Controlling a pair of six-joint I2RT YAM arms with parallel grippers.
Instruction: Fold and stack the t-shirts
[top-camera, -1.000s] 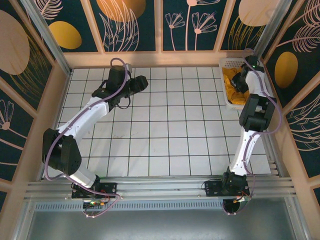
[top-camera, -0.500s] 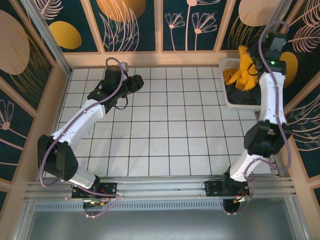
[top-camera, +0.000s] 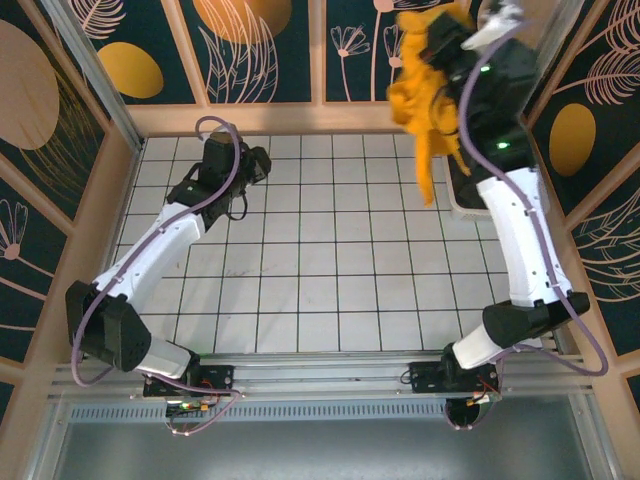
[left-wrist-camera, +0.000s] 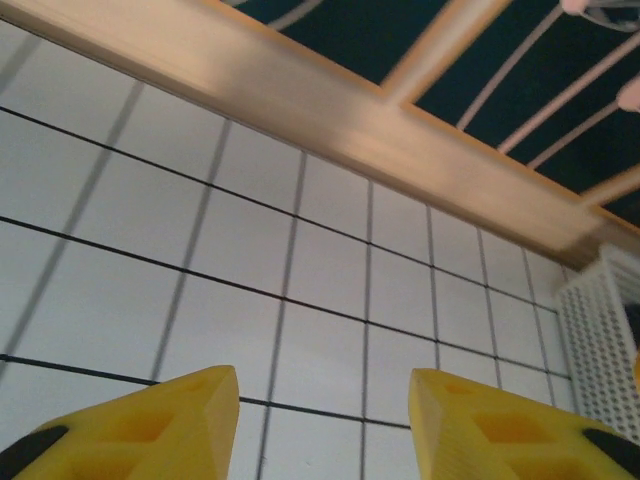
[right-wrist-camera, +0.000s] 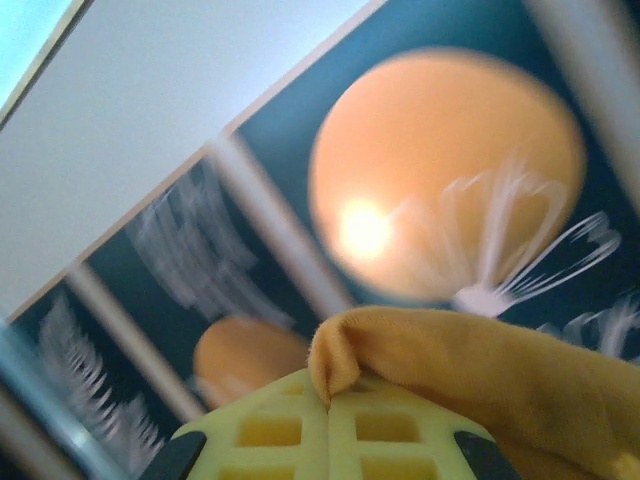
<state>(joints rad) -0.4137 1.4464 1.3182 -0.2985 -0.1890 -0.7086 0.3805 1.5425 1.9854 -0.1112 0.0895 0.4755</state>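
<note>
The mustard orange-yellow t-shirt (top-camera: 428, 90) hangs bunched high above the back right of the table, a long tail drooping toward the tiles. My right gripper (top-camera: 440, 35) is shut on its top edge; in the right wrist view a fold of the cloth (right-wrist-camera: 470, 370) is pinched between the closed yellow fingers (right-wrist-camera: 270, 430). My left gripper (top-camera: 258, 160) hovers over the back left tiles, open and holding nothing, its yellow fingertips (left-wrist-camera: 190, 410) wide apart. The dark shirts show in part in the basket, beside the lifted arm.
The white lattice basket (top-camera: 462, 195) sits at the back right corner, mostly covered by the right arm; its wall (left-wrist-camera: 600, 340) shows at the right of the left wrist view. A wooden rail (top-camera: 290, 118) borders the back of the white tiled table (top-camera: 330, 280).
The right arm has risen steeply from the basket, pulling the mustard shirt out and up and swinging it leftward. The left gripper has drifted slightly left.
</note>
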